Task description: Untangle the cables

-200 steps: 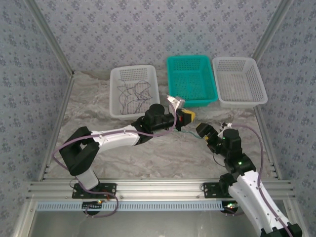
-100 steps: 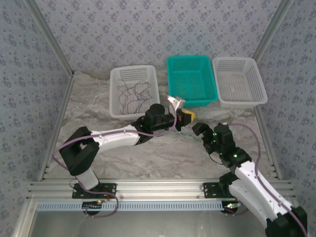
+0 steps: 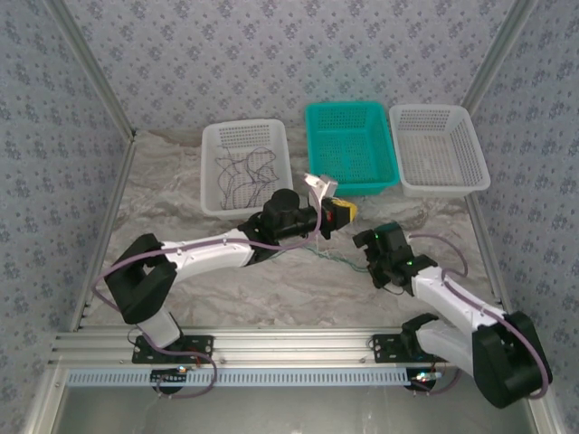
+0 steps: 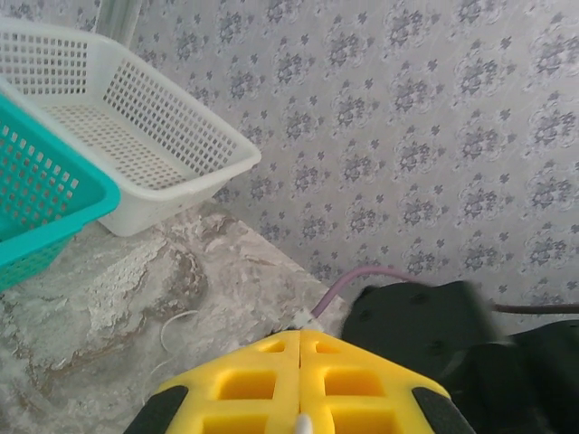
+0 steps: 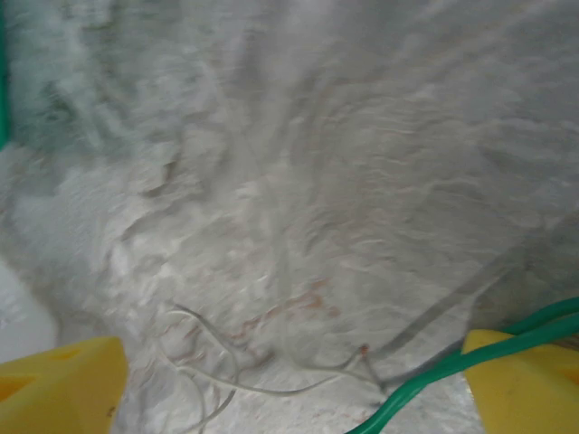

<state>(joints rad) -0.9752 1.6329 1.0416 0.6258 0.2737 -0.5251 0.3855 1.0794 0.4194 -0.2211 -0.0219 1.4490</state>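
Though blurred, cable (image 5: 412,387) seemingly across claw (image 5: 291,387)

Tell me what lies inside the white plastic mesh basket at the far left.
A tangle of thin dark cables lies on the floor of the white plastic mesh basket. The left arm's black wrist covers its near right corner, so anything there is hidden.

Middle basket (image 3: 351,149) was teal, left basket (image 3: 244,136) and right basket (image 3: 441,149) white; walls (image 3: 271,54) grey floral; right finger pads (image 5: 59,384) yellow; cable (image 5: 425,380) green.

Cables (image 3: 244,170) in leftmost basket (image 3: 209,181); loose cable (image 5: 271,391) on table (image 3: 172,226).
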